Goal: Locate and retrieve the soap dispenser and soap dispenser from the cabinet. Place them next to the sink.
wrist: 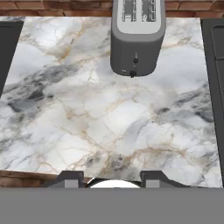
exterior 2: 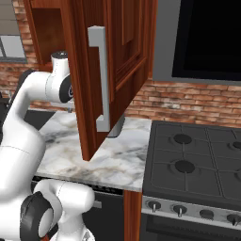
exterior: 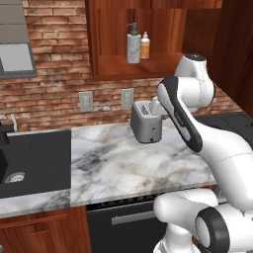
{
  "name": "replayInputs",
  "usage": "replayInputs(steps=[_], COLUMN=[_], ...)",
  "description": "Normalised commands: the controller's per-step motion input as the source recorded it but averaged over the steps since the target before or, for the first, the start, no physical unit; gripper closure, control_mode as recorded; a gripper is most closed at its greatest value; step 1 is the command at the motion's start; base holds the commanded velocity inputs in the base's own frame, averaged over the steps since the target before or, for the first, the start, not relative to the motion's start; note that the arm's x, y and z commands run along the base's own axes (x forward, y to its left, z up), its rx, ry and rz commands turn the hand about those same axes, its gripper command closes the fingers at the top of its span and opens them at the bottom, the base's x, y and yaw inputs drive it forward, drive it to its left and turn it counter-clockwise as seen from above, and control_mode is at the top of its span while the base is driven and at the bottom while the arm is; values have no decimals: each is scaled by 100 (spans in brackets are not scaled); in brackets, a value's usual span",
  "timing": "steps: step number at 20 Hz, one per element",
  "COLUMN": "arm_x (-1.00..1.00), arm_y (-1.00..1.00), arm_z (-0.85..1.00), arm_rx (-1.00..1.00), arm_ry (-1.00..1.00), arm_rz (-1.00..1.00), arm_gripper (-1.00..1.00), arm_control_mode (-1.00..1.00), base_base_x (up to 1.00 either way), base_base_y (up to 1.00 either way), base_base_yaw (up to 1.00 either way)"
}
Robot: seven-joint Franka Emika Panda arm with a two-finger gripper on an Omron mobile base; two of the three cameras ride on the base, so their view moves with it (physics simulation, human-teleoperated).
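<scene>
Two soap dispensers stand side by side on the shelf of the open cabinet: a taller grey-white marbled one with a dark pump and a smaller orange one with a white cap. The black sink lies at the left end of the counter, well below them. My arm is folded in front of the cabinet, with the hand pointing down at the marble counter. My gripper is open, its fingertips wide apart with nothing between them.
A silver toaster stands on the counter by the brick wall, under the cabinet. The open cabinet door with its grey handle juts out over the counter. A black stovetop lies to the right.
</scene>
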Motion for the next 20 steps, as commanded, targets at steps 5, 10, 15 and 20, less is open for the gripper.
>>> replayInputs(steps=[5,10,15,20], arm_x=[-11,-22,-22,-9], arm_y=[0,10,20,13], arm_z=[4,31,39,43], arm_rx=[0,-1,-7,-3], arm_ry=[-5,-27,-24,-19], arm_rz=[1,2,0,-2], arm_gripper=[-100,-100,-100,-100], arm_control_mode=[-100,-100,-100,-100], base_base_x=[0,0,0,0], base_base_y=[0,0,0,0], base_base_yaw=[0,0,0,0])
